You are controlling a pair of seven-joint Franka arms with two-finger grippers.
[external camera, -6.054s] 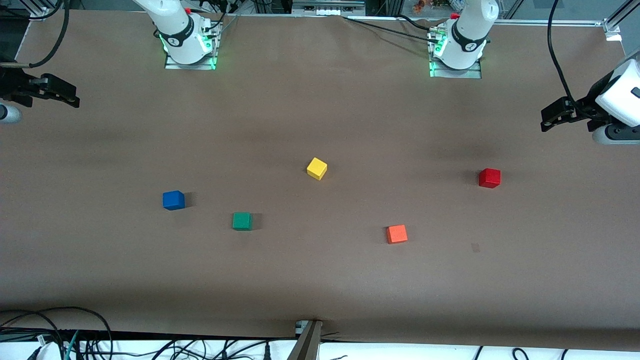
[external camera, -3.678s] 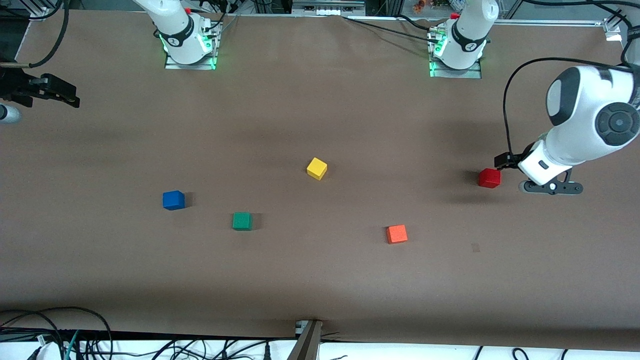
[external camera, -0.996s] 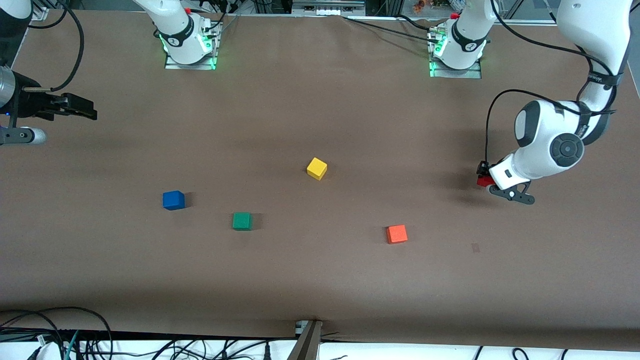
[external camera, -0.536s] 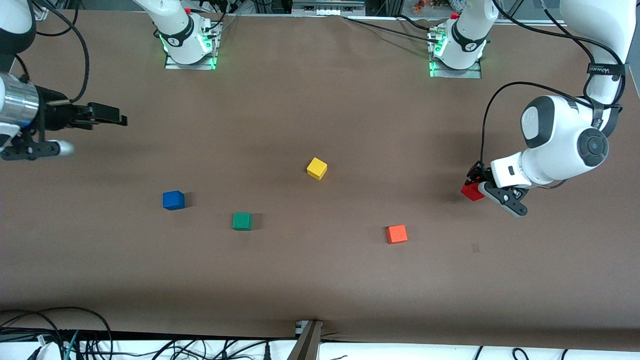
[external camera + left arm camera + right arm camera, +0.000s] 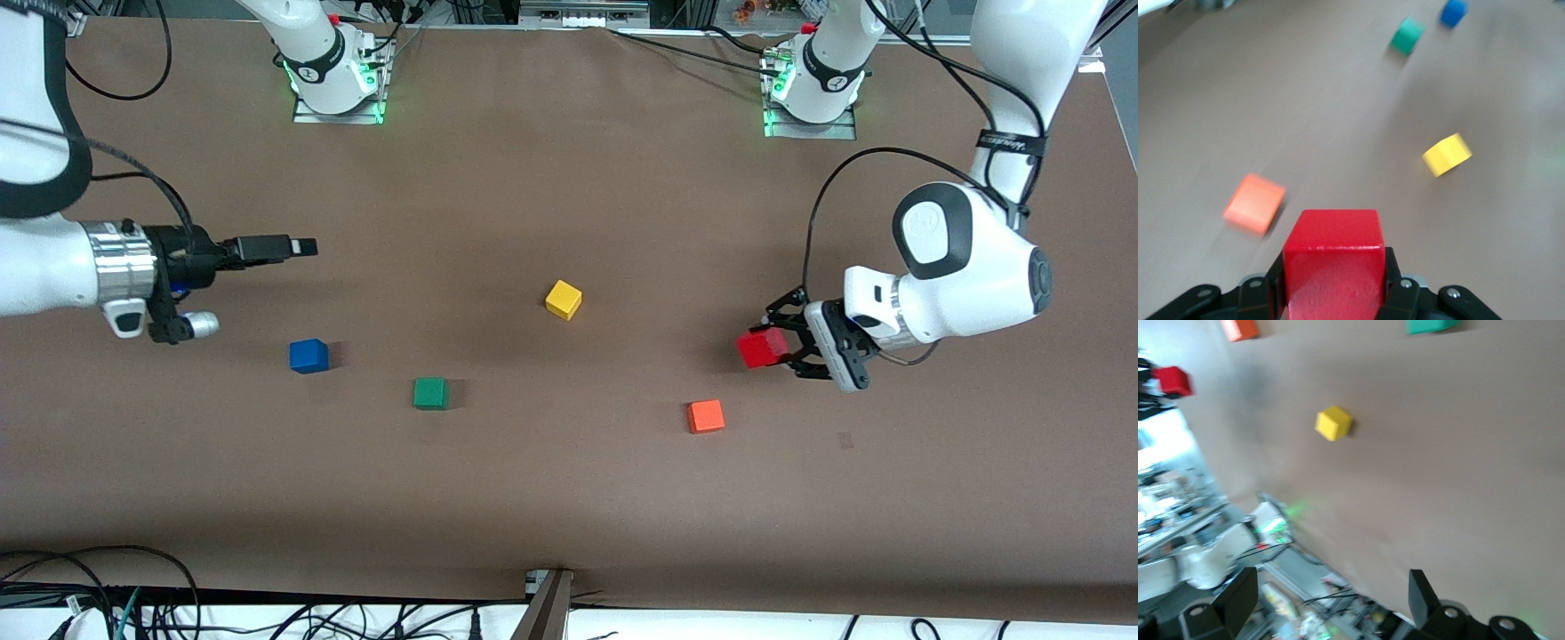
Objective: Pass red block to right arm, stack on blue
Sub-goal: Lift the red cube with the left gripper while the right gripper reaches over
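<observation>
The left gripper (image 5: 775, 348) clamps the small deep-red cube (image 5: 759, 348) above the brown paper-covered table (image 5: 569, 498), turned sideways toward the right gripper (image 5: 298, 246), probably for a handover. That one hovers with fingers apart over bare table near the small plain blue cube (image 5: 308, 356), the stacking base. Cables line the table's edges.

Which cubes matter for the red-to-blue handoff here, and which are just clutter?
In play:
red block, clamped in the left gripper
blue cube, on the table
right gripper, jaws open, over the table above the blue cube

Clutter:
yellow cube
green cube
orange cube
</observation>
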